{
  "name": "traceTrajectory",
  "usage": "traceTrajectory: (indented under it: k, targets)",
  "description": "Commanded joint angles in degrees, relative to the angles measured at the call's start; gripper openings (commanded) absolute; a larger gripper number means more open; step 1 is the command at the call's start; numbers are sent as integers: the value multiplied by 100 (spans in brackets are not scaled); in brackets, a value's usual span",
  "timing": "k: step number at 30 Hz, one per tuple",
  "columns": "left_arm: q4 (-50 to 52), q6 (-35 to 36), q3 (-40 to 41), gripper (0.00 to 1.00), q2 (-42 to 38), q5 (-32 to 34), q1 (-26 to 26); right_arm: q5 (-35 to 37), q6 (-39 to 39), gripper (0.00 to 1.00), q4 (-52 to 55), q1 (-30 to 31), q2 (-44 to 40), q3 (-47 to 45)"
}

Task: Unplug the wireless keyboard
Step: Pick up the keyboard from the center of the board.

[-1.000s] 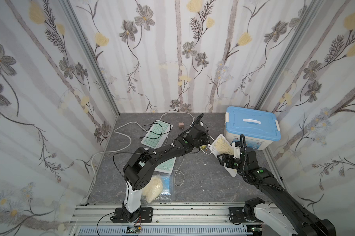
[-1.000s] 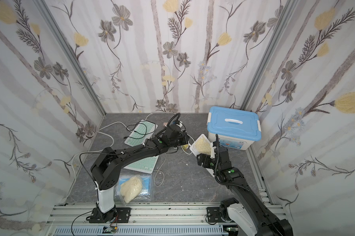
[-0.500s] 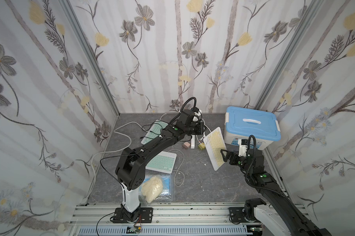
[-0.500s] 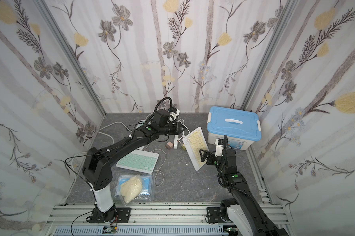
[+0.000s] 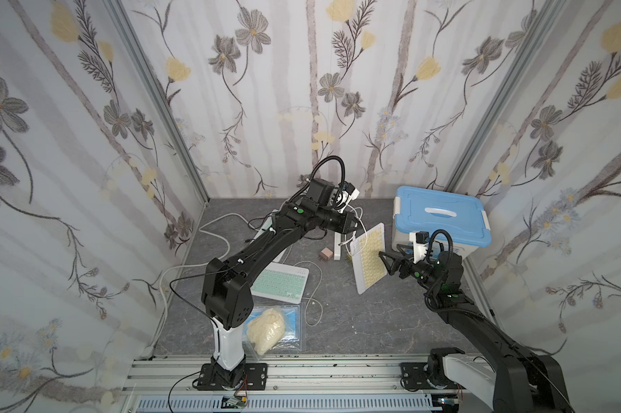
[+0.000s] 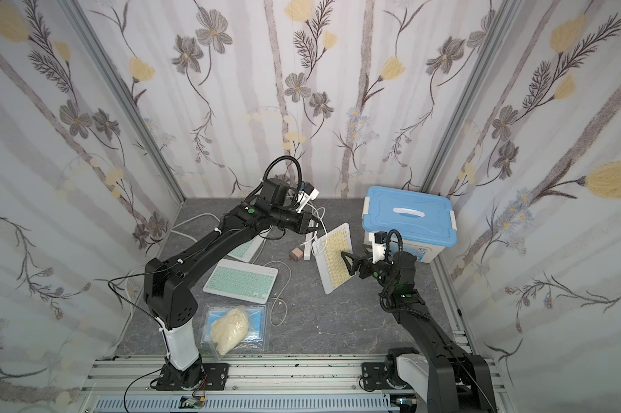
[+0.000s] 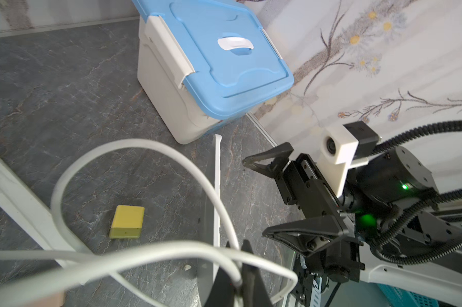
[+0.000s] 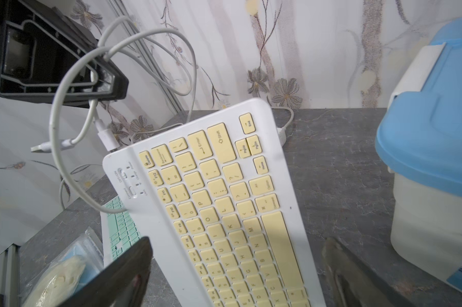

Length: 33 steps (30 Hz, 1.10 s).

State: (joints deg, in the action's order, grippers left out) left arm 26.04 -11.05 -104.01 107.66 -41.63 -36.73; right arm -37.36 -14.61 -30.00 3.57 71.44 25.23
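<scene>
The wireless keyboard (image 5: 366,271), white with yellow keys, stands tilted up on one end at mid-table in both top views (image 6: 332,259). A white cable (image 8: 52,125) runs to a plug (image 8: 106,137) seated in its upper corner. My left gripper (image 5: 353,227) hangs just above that corner, shut on the cable, as the left wrist view (image 7: 242,279) shows. My right gripper (image 5: 386,266) faces the keys (image 8: 224,202) with its jaws wide open. It stays a short gap away from the keyboard's edge (image 7: 217,186).
A white box with a blue lid (image 5: 439,218) stands right behind the keyboard. A green keyboard (image 5: 280,284), a clear bag of cream stuff (image 5: 269,329), loose cables, a pink block (image 5: 326,254), a yellow block (image 7: 127,222) and a white power strip (image 5: 337,246) lie around.
My left gripper has risen toward the back wall with the cable, and the yellow keyboard has tipped up onto its end. The right gripper has drawn back from it with wider jaws.
</scene>
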Motion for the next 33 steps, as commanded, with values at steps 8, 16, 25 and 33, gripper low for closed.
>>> traceTrajectory:
  k: [8, 16, 25, 33]
  targets:
    - [453, 729, -281, 0, -72, -630, 78, -1901, 1459, 99, 307, -268, 1201, 1249]
    - [900, 1148, -587, 0, -27, -833, 85, -1769, 2091, 96, 996, -268, 1817, 1980]
    - [1038, 1405, -805, 0, 200, -868, 193, -2566, 2361, 87, 1328, 11, 2238, 2254]
    - [973, 1424, -813, 0, 335, -770, 319, -2546, 2449, 65, 1449, 468, 2090, 2104]
